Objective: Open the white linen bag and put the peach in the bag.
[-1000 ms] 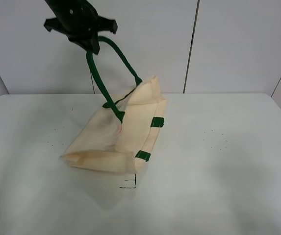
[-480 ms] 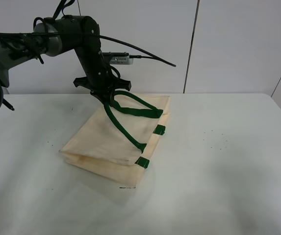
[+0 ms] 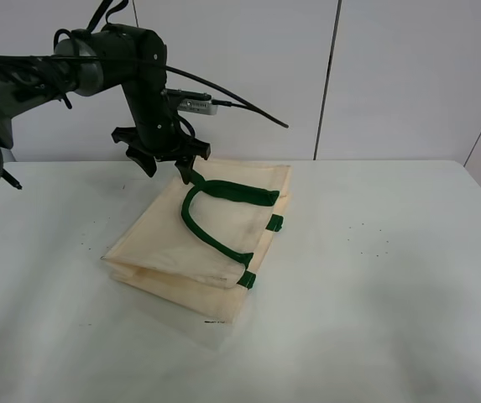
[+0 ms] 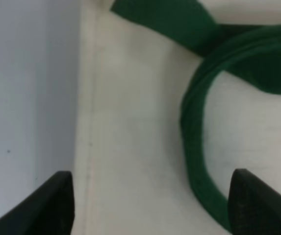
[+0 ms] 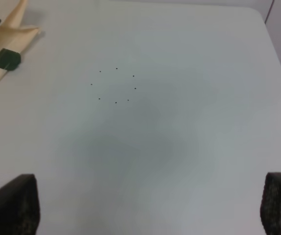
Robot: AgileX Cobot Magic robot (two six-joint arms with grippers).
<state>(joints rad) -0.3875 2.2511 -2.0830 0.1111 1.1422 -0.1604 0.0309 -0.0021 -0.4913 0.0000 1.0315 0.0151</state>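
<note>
The white linen bag (image 3: 191, 243) lies flat on the table, folded over at its near edge. Its dark green handle (image 3: 223, 195) lies in a loop on top, with green tabs (image 3: 275, 222) at the right edge. My left gripper (image 3: 166, 166) hovers just above the bag's far left edge, open and empty. In the left wrist view its fingertips stand wide apart (image 4: 152, 205) over the cream fabric (image 4: 130, 122) and the handle (image 4: 194, 127). My right gripper (image 5: 145, 210) is open over bare table; a bag corner (image 5: 3, 34) shows there. The peach is out of view.
The white table (image 3: 391, 277) stretches to the right and front of the bag. A small black mark (image 3: 215, 321) sits by the bag's near corner, and tiny dark specks (image 3: 374, 243) lie to the right. A wall stands behind the table.
My left gripper came down from high up, where it held the handle and lifted the bag's mouth. It has let go; the handle and bag now lie flat.
</note>
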